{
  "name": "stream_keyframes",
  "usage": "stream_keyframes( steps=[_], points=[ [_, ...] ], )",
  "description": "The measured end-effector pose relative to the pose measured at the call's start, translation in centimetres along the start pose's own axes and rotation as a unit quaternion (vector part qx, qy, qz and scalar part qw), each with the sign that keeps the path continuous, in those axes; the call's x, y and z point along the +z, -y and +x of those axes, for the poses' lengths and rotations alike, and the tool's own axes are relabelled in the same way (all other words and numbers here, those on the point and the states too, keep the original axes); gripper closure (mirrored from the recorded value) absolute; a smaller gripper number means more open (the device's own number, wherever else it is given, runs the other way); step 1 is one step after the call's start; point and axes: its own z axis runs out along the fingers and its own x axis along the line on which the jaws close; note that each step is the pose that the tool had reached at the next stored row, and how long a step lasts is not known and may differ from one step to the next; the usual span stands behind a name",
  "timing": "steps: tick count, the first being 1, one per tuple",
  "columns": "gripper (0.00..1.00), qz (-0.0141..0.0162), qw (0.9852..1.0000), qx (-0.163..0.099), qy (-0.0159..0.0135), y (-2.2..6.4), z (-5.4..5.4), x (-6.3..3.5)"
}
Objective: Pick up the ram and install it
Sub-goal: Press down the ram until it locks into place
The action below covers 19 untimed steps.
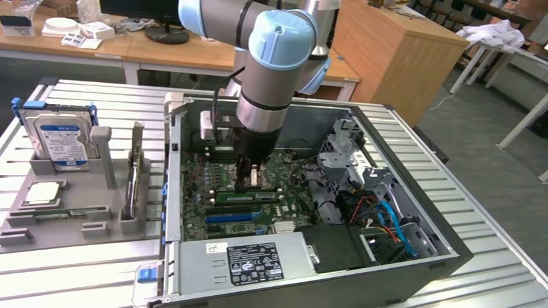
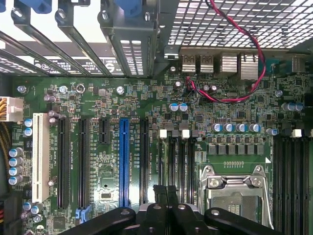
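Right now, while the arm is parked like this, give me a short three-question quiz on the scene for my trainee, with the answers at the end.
1. True or false: the hand is down inside the open computer case, over the motherboard.
2. Where does the hard drive with the blue label stand?
A. In the grey tray, on the exterior view's left of the case
B. Inside the case
C. On the wooden desk behind
3. Fill in: the hand is ___ (open or shut).

Key: 1 true; 2 A; 3 shut.
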Motion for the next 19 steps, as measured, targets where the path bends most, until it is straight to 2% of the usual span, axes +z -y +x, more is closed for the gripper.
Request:
stream_keyframes(
  steps=[19],
  points=[
    [0.89,0.0002,1.0000,0.000,0.0002,0.00,-0.07,0.29]
  ],
)
